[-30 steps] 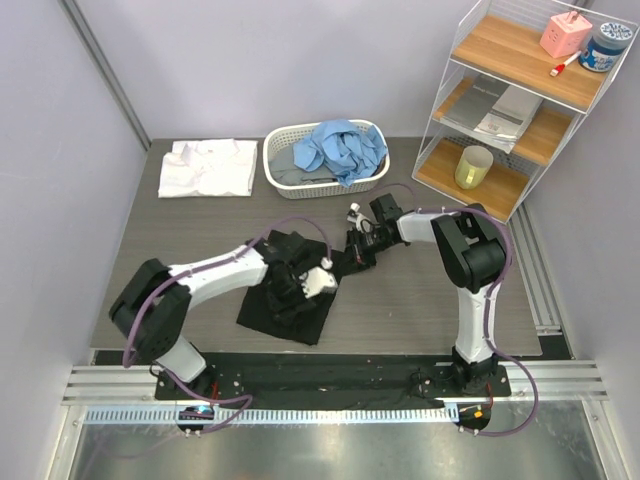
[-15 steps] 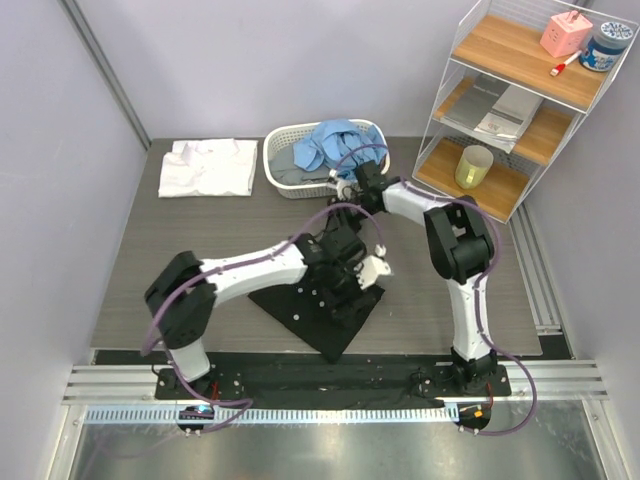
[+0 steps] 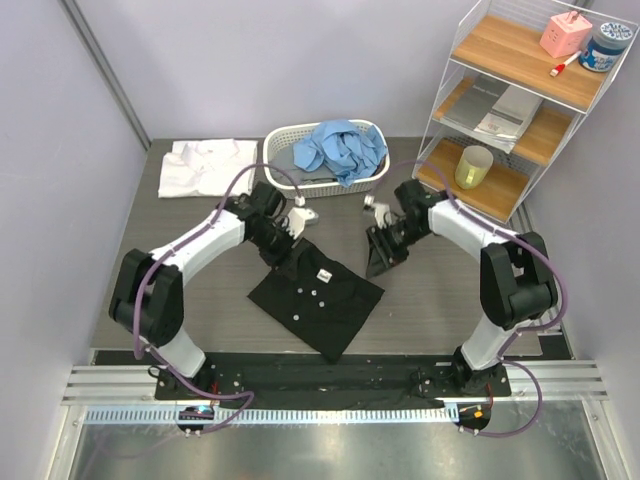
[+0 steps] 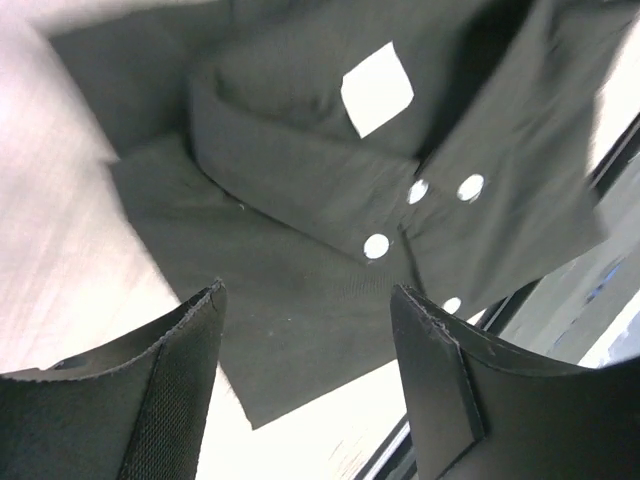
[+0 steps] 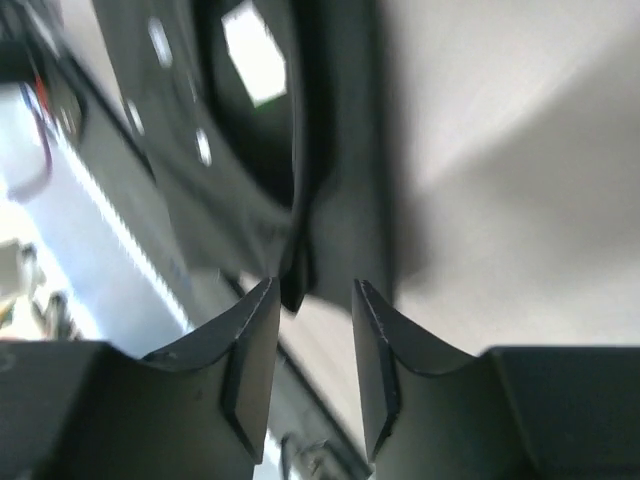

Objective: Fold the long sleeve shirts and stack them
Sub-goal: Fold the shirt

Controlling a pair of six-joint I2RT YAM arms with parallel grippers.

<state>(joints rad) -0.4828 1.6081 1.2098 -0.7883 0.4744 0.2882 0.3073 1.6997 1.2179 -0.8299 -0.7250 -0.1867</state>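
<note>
Black shirt [image 3: 318,300] lies folded; left gripper [image 4: 305,300] and right gripper [image 5: 313,287] hover, jaws spread, empty. Grip opposite edges evenly so the fold survives stacking.

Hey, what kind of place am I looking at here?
Probably a robotics lab test cell set up for laundry folding: robot arms bolted at a walled-in table, a black shirt laid out, a white basket holding a crumpled light blue shirt.
</note>
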